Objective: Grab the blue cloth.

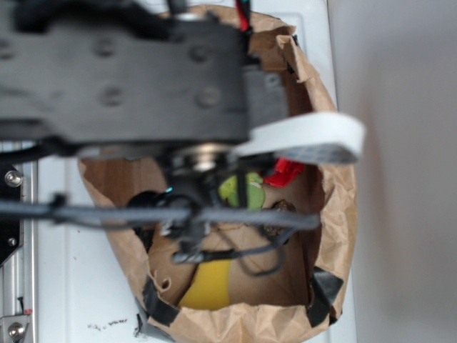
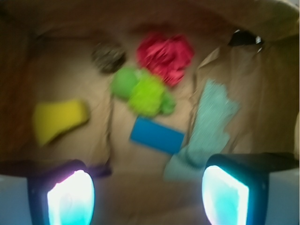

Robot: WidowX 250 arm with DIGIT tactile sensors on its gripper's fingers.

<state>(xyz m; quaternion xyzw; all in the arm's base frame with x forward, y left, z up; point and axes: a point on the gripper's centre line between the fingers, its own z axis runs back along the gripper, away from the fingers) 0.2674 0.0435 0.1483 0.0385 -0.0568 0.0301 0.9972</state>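
Blue cloth (image 2: 209, 124) lay right of centre in the wrist frame; gripper (image 2: 149, 197) fingers (image 2: 70, 197) stood apart, empty, at the bottom edge.

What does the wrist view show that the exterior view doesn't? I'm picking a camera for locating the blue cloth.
Only the wrist view shows the blue cloth, lying right of the blue block, plus the open claw with nothing between its fingers. Only the exterior view shows the robot arm over the paper bag, hiding the bag's upper interior. Both show the yellow item, the green item and the red item, though the wrist view is blurred.
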